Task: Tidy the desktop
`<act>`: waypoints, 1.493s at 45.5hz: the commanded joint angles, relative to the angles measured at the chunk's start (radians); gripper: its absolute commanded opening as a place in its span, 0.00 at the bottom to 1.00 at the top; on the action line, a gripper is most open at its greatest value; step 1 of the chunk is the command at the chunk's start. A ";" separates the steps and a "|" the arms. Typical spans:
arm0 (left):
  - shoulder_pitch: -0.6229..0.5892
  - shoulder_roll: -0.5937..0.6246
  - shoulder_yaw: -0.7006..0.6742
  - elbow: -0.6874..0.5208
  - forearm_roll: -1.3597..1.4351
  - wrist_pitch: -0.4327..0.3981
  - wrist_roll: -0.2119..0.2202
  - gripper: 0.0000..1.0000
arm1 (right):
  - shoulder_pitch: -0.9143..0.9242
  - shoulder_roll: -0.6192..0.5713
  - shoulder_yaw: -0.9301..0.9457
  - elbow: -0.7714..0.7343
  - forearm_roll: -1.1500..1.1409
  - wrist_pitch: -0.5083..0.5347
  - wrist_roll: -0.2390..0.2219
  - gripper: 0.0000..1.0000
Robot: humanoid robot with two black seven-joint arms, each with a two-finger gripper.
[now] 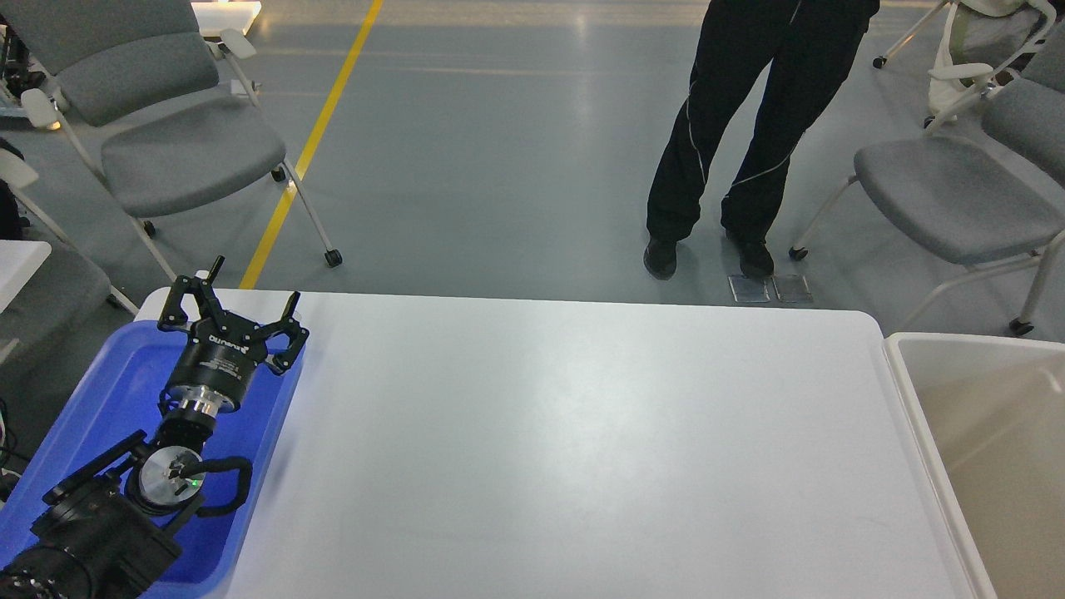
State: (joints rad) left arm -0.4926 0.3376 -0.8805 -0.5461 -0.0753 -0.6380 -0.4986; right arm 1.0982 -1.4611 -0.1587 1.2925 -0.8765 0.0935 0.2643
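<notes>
The desktop [566,433] is a wide glossy white tabletop with rounded corners; its visible surface is bare. My left gripper [254,287] is open and empty, its fingers spread wide, hovering above the far end of the shallow blue tray [91,416] at the table's left edge. My left arm comes in from the bottom left over the tray. My right arm and gripper are out of view.
A beige-white bin [982,449] stands at the table's right edge. A person in black trousers [732,133] stands just beyond the far edge. Grey chairs stand at the back left [166,125] and back right [957,191].
</notes>
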 commanded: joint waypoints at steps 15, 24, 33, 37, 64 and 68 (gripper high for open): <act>0.000 0.000 0.000 0.000 0.000 0.001 0.000 1.00 | -0.276 0.248 0.016 -0.343 0.712 -0.037 0.006 0.00; 0.000 0.000 0.000 0.000 0.000 0.001 0.000 1.00 | -0.363 0.361 0.018 -0.473 0.869 -0.034 0.052 0.00; 0.000 0.000 -0.002 0.000 0.000 0.001 0.000 1.00 | -0.497 0.531 0.114 -0.657 0.981 -0.015 0.061 0.00; 0.000 0.000 -0.002 0.000 0.000 0.001 0.000 1.00 | -0.541 0.603 0.201 -0.745 0.981 -0.012 0.058 0.00; 0.000 0.000 0.000 0.000 0.000 0.001 0.000 1.00 | -0.597 0.972 0.355 -1.225 0.984 0.045 0.018 0.00; 0.000 0.000 0.000 0.000 0.000 0.001 0.000 1.00 | -0.600 0.989 0.377 -1.228 0.982 0.038 -0.008 0.00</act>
State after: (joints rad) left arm -0.4926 0.3376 -0.8808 -0.5461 -0.0752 -0.6366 -0.4985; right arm 0.5110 -0.5691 0.1698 0.1645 0.1034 0.1378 0.2936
